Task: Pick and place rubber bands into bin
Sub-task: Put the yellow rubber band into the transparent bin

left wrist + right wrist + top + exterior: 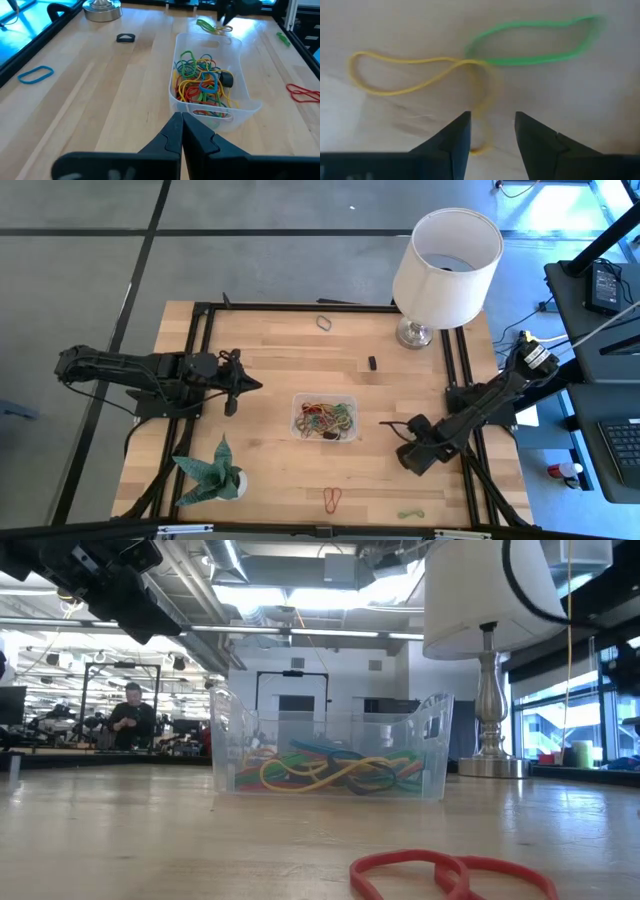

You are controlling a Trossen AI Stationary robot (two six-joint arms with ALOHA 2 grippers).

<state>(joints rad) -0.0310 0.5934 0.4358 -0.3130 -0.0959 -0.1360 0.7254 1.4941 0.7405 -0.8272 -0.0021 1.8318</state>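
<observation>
Right wrist view shows the right tool [491, 131] parted, holding nothing, poised over a yellow band [420, 75] and green band [530, 42] on the worktop [600, 100]. Ahead of the closed, empty left tool [181, 131] sits the bin [245, 95] of rubber bands [200, 80].

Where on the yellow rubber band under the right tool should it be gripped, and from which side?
From straight above. The yellow rubber band lies flat on the table, so pinch the strand running between the open right tool fingers, clear of the overlapping green rubber band.
</observation>
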